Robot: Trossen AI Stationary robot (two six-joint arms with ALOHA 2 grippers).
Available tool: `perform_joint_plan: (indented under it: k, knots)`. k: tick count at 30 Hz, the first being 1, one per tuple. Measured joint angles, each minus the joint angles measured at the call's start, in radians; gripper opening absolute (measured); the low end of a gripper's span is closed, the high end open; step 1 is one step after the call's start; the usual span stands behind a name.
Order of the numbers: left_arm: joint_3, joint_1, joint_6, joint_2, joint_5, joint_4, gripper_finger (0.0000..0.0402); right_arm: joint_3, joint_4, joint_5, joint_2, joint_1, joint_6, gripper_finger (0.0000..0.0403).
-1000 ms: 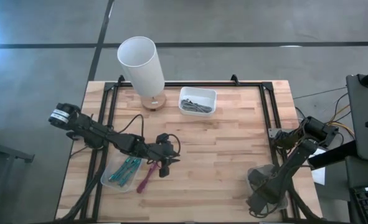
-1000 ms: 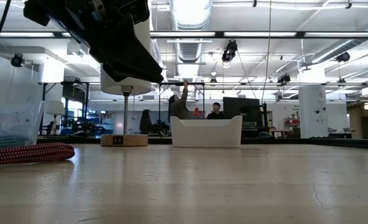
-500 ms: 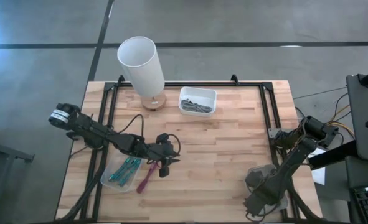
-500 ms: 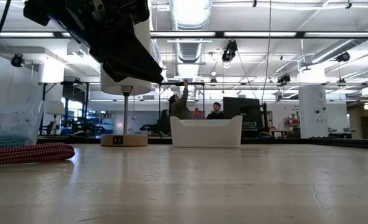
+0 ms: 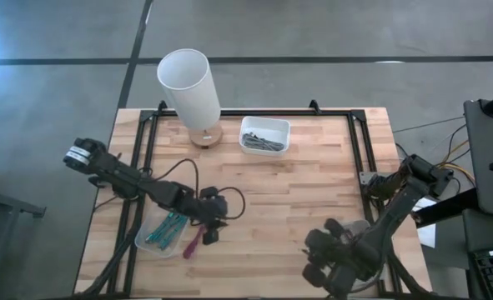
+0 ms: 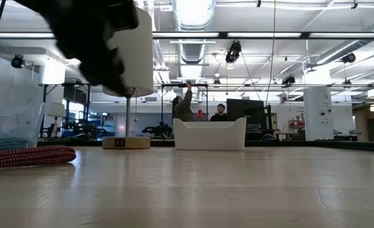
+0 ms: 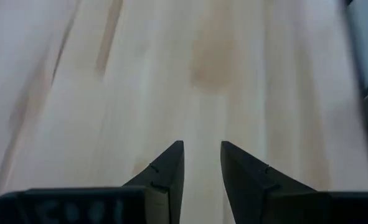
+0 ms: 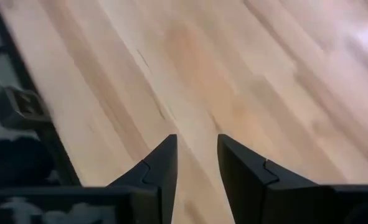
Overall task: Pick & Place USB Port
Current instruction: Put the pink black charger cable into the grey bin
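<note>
– Red braided cable is seen on the wooden table, touching the clear bin, just beside the left gripper. Is its plug end shown?

– It cannot be told. The cable is judged light, limp and rough; the stiff plug should be taken. Both jaws are parted with nothing between. The right gripper hovers well apart, at the near edge.
</note>
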Motion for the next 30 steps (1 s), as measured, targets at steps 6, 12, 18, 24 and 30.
perform_joint_plan:
  k: [6,12,18,24,30]
  knots:
    - [0.032,-0.040,-0.125,-0.001,0.001,-0.267,0.0104,-0.061,0.183,0.039,0.000,-0.085,-0.211,0.0111]
    - [0.018,-0.068,-0.261,-0.001,0.011,-0.348,0.0104,-0.133,0.326,0.040,0.000,-0.174,-0.309,0.0111]
    - [0.003,-0.069,-0.346,0.001,0.031,-0.362,0.0104,-0.161,0.404,0.040,0.000,-0.231,-0.419,0.0111]
    - [0.004,-0.070,-0.455,0.007,0.075,-0.371,0.0104,-0.176,0.443,0.040,0.000,-0.259,-0.503,0.0104]
    - [0.033,-0.076,-0.529,0.057,0.093,-0.396,0.0104,-0.208,0.451,0.040,0.000,-0.269,-0.509,0.0098]
